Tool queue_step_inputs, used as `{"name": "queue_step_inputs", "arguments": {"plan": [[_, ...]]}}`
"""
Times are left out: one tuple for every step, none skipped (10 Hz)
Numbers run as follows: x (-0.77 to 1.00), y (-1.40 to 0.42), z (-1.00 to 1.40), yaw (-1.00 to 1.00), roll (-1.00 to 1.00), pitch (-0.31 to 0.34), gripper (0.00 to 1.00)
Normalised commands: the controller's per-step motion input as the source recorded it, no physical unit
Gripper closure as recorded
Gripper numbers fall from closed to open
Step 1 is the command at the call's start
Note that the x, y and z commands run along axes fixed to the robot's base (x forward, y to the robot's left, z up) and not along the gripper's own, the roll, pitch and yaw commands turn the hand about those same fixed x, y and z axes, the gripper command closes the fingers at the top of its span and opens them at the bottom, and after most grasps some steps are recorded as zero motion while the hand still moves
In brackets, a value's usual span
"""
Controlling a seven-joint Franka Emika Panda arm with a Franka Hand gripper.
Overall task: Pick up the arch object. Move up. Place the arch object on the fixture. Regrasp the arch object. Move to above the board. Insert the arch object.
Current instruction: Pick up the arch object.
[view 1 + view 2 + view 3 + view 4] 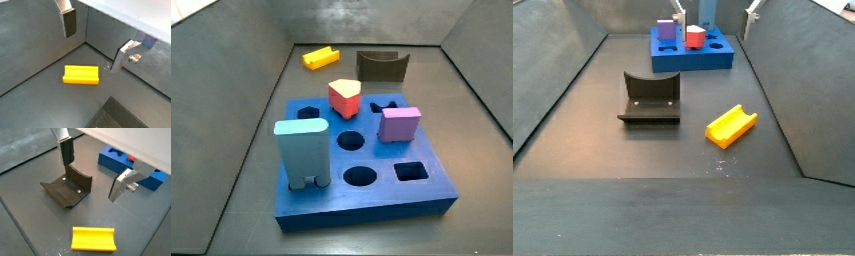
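The yellow-orange arch object [81, 74] lies on the grey floor with its notch facing up, also seen as arch object [93, 238] and in both side views [319, 57] [732, 124]. My gripper [97, 40] hangs open well above the floor, nothing between its fingers [66, 150]. The arch object lies lower down and off to one side of the jaws. The dark fixture [67, 188] with its dipped top stands beside the arch [649, 98]. The blue board [372, 185] lies farther off [130, 165].
On the board stand a tall light-blue arch block [302, 150], a red and cream block [345, 97] and a purple block [400, 124]. Grey walls [567, 70] enclose the floor on all sides.
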Motion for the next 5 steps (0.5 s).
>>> {"name": "queue_step_inputs", "arguments": {"plan": [[-0.22,0.04,-0.72,-0.56,0.18,-0.09,0.0],[-0.09,0.1,-1.0,-0.97,0.0,0.0,0.0],[-0.09,0.11,-1.0,-0.98,-0.01,0.0,0.0],[-0.19,0.16,-1.0,-0.94,-0.06,0.0,0.0],[-0.4,0.32,-1.0,-0.75,-0.11,0.0,0.0]]}}
